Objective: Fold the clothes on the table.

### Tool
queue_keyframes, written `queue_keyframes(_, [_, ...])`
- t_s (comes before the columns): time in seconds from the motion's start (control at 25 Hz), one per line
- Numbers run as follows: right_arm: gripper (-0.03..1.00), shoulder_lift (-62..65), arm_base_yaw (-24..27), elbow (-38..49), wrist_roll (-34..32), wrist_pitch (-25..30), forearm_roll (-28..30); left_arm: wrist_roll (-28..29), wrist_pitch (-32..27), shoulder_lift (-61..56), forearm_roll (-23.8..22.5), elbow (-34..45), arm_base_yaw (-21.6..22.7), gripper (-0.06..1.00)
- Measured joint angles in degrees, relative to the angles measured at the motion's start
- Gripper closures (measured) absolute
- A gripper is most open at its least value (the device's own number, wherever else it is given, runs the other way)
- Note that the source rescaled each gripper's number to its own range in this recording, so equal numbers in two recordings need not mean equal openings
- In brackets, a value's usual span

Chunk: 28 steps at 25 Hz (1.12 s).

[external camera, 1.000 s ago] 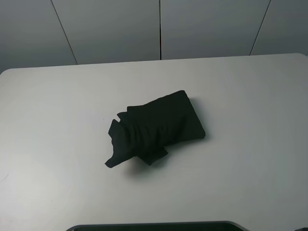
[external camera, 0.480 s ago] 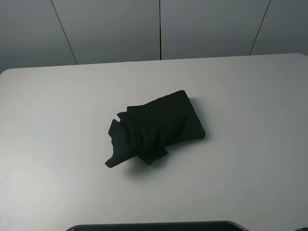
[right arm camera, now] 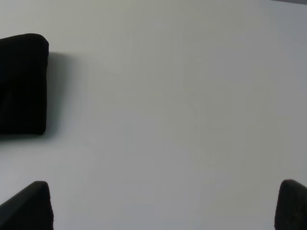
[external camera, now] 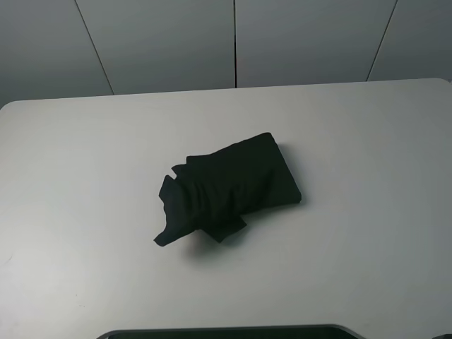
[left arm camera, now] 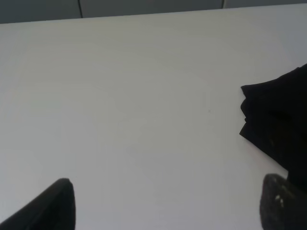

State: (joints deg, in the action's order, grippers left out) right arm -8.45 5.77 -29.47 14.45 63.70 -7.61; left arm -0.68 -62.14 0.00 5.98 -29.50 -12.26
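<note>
Black fabric sits near the middle of the white counter (external camera: 85, 155): the T-shirt (external camera: 229, 187), folded into a compact bundle, lying at a slant. Its neater, squared end points toward the far right w/ a rounded corner; the rumpled end, w/ a few loose flaps and a pointed tip, trails toward the near left. No print or label shows from the high cam, just plain black cloth w/ soft creases. Bundle casts a slight shadow on the counter along its near edge.

Grey wall panels (external camera: 162, 42) run behind the counter's far edge. A dark rim (external camera: 226, 332) pokes in at the very near edge of the high view; can't tell what it is.

Neither arm shows in the high view. Left pincer (left arm camera: 168, 203): only the two dark fingertips (left arm camera: 53, 206) show in the left wrist cam, spread wide apart, nothing between them, bare counter (left arm camera: 120, 96) beyond. The rumpled end of the shirt (left arm camera: 278, 124) lies just beside one fingertip, no contact visible.

Right pincer (right arm camera: 163, 206): same story in the right wrist cam, fingertips (right arm camera: 31, 206) far apart, holding nothing, hovering over bare counter (right arm camera: 168, 96). The shirt's squared end (right arm camera: 21, 84) is off to one side, well apart from the tips.
</note>
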Motion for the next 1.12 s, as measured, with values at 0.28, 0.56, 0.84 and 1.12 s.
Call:
queue_keyframes(0.28, [-0.03,3.97,0.00,0.00,0.00,-0.04,0.14,0.68,0.14,0.00,-1.15,0.00,-0.28,-0.05])
queue_keyframes(0.56, [-0.03,8.33,0.00,0.00,-0.11,-0.14,0.74,1.58,0.17,0.00,-1.84,0.00,-0.28,-0.05])
queue_keyframes(0.84, [-0.03,8.47,-0.62,0.00,-0.46,-0.14,0.96,1.90,0.17,0.00,-1.96,0.00,-0.28,-0.05])
queue_keyframes(1.12, [-0.03,8.47,-0.62,0.00,-2.65,-0.28,2.58,2.22,0.17,0.00,-2.19,0.00,-0.28,-0.05])
